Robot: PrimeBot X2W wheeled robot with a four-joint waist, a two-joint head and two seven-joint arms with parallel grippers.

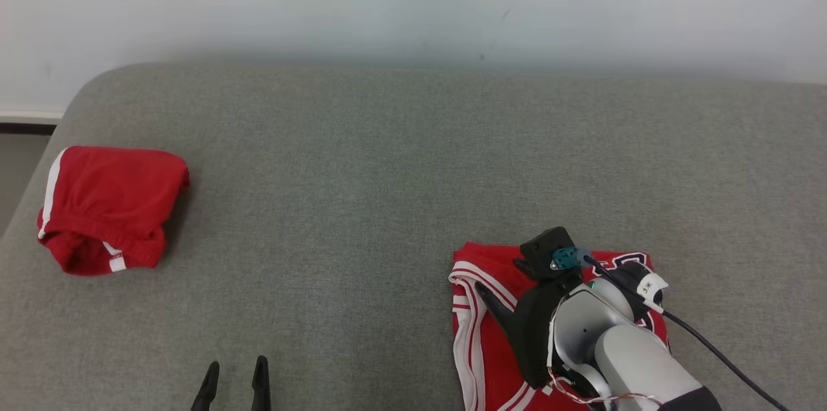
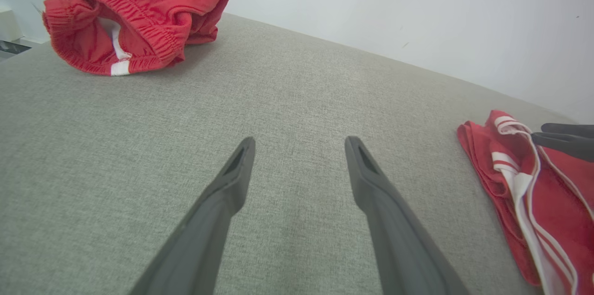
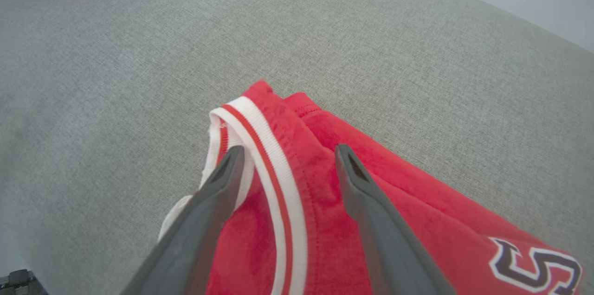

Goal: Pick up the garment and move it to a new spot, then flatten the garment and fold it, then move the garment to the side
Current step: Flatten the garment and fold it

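Observation:
A folded red jersey (image 1: 491, 359) with white-and-red striped trim and dark lettering lies on the grey cushion at the lower right. My right gripper (image 1: 501, 276) is over the jersey's left corner, fingers pointing left. In the right wrist view the right gripper (image 3: 288, 151) stands open, its fingers straddling the striped trim (image 3: 278, 183) with nothing clamped. Whether the tips touch the jersey (image 3: 394, 202) I cannot tell. My left gripper (image 1: 237, 364) is open over bare cushion at the bottom edge, well left of the jersey. The left gripper (image 2: 300, 142) has nothing between its fingers.
A bundled pair of red shorts (image 1: 106, 207) with white stripes lies near the cushion's left edge; these shorts (image 2: 134, 12) lie ahead and left of my left gripper. The grey cushion (image 1: 400, 172) ends at a pale wall behind. A black cable (image 1: 717, 349) trails from the right wrist.

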